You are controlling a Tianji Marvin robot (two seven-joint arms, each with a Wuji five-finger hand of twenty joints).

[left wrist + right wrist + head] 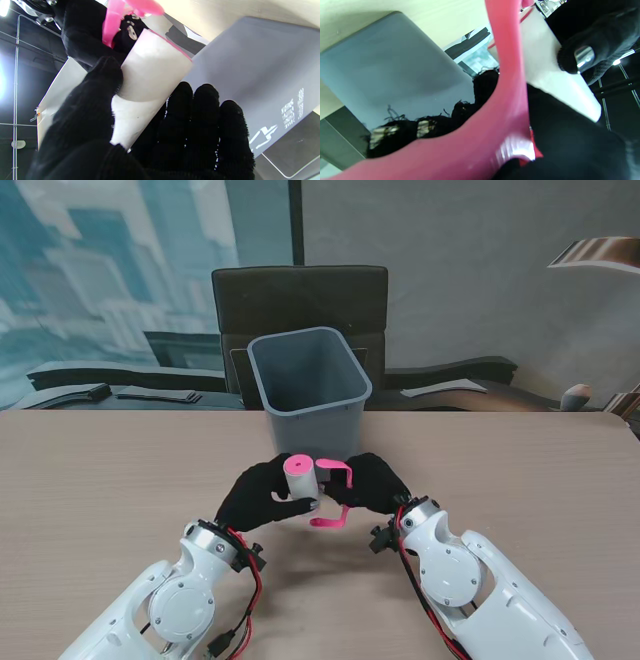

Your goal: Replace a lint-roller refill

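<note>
Both hands hold the lint roller above the desk [100, 480], just before the grey bin [308, 385]: left hand [255, 495] wraps the white refill [300, 480], right hand [375, 483] grips the pink handle [338, 495]. Judging by this, the refill is already off the handle; binning it and fitting a new one remain.

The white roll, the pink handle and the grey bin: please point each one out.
white roll [299, 479]: stand view, its paper side.
pink handle [331, 522]: stand view, its lower end nearest me.
grey bin [308, 425]: stand view, its front wall.
</note>
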